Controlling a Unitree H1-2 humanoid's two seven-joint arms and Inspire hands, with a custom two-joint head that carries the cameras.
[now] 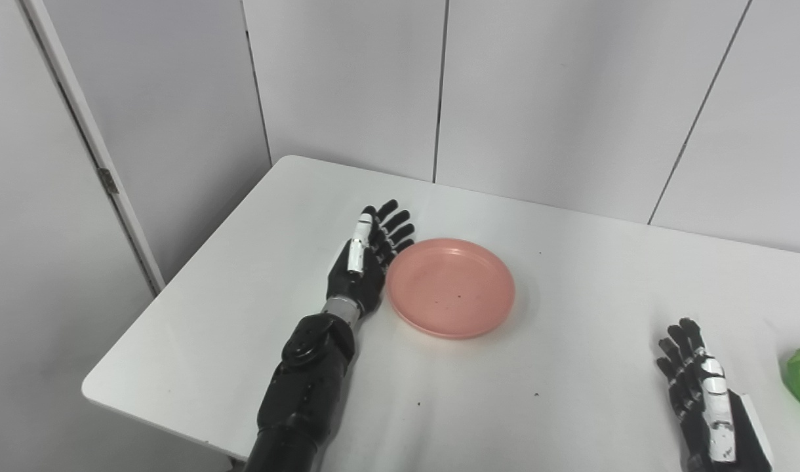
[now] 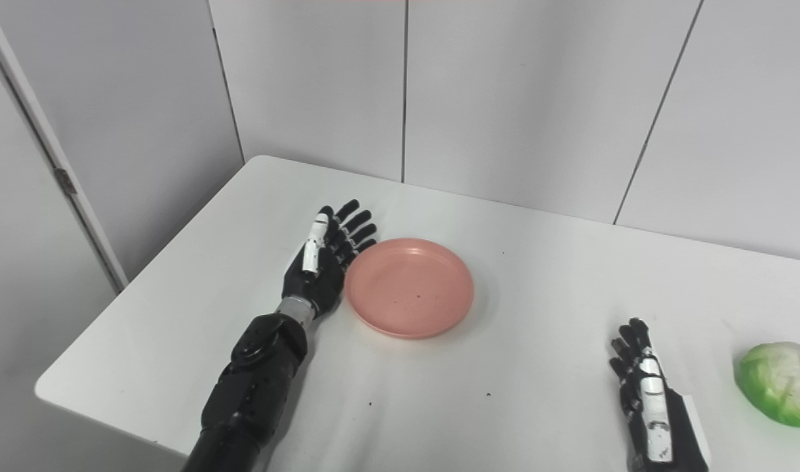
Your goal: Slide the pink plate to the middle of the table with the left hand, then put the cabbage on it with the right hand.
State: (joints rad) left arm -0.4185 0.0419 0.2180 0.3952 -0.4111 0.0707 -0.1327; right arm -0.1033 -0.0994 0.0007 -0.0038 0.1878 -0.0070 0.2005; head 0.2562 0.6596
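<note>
Pink plate [image 1: 450, 287] beside left hand [image 1: 367, 262]

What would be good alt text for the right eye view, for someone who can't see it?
A black left robot hand, fingers spread, rests against the left rim of an empty pink plate on a white table. The right robot hand lies open near the bottom right, with a green cabbage to its right, apart from it.

White table [image 1: 570, 275] carries a pink plate [image 1: 450, 287] left of centre and a green cabbage [image 2: 779, 383] far right.
</note>
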